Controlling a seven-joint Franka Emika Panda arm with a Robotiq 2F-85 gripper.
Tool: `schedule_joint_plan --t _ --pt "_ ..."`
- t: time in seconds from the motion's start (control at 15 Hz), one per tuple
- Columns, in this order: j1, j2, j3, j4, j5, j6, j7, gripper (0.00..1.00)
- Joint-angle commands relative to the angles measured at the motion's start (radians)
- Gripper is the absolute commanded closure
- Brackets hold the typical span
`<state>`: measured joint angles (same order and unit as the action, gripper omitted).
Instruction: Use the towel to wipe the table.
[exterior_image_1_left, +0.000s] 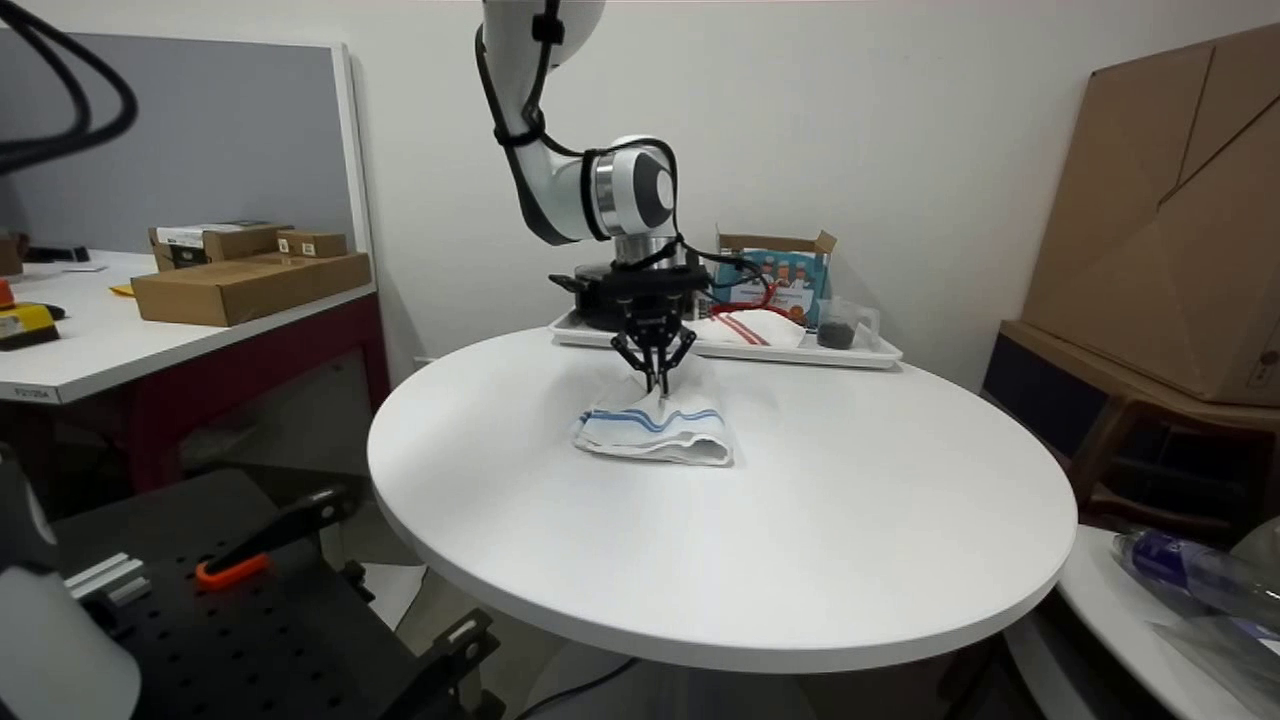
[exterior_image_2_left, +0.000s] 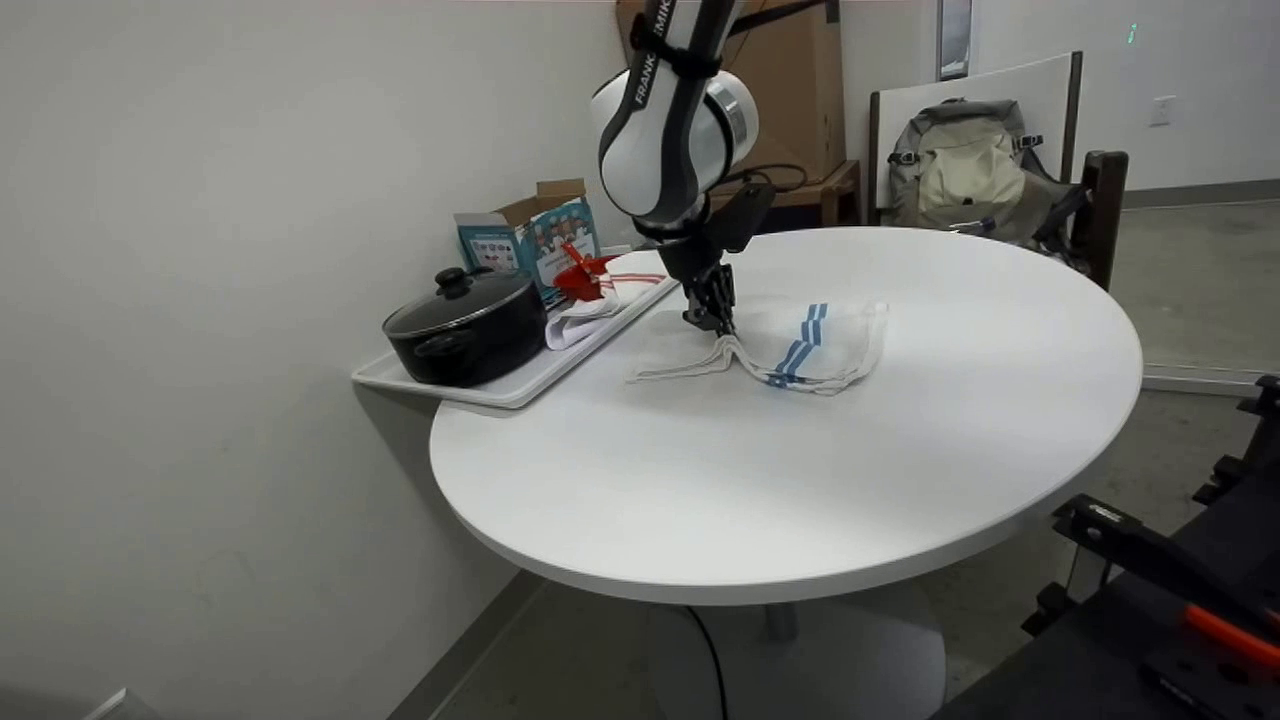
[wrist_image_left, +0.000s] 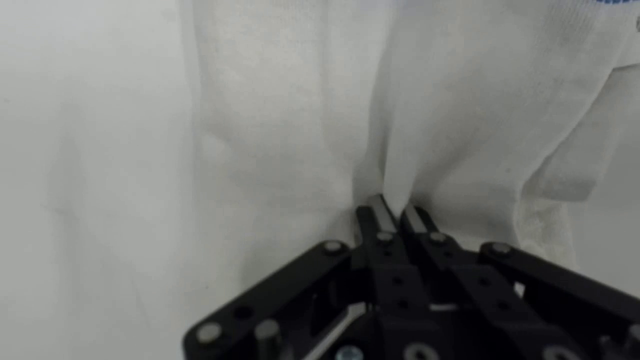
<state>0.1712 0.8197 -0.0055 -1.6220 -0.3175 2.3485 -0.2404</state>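
Note:
A folded white towel with blue stripes (exterior_image_1_left: 655, 438) lies on the round white table (exterior_image_1_left: 850, 550). In an exterior view the towel (exterior_image_2_left: 840, 345) lies flat at its striped end and is pinched up into a fold under the gripper. My gripper (exterior_image_1_left: 657, 384) points down at the towel and is shut on that fold. It also shows in an exterior view (exterior_image_2_left: 724, 326) at the raised fold. In the wrist view the fingertips (wrist_image_left: 398, 216) close on a crease of the towel (wrist_image_left: 280, 125), with cloth spread on both sides. The cloth under the fingers is partly hidden.
At the table's wall-side edge stands a white tray (exterior_image_2_left: 505, 397). It holds a black lidded pot (exterior_image_2_left: 465, 325), a red-striped cloth (exterior_image_1_left: 748, 328), a red object (exterior_image_2_left: 583, 275), an open blue box (exterior_image_1_left: 785, 275) and a clear cup (exterior_image_1_left: 840, 328) with dark contents.

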Motion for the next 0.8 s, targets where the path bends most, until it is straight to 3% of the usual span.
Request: schedule_joint_plan --t 0.0,0.53,0.73 --pt "-0.073 0.099 -0.024 0.175 0.004 -0.084 -0.032 0.99" --pt "-0.329 0.126 -0.116 0.364 0.029 -0.148 -0.086 0.99" --pt "-0.401 0.119 -0.131 0.365 0.034 -0.15 -0.103 0.99"
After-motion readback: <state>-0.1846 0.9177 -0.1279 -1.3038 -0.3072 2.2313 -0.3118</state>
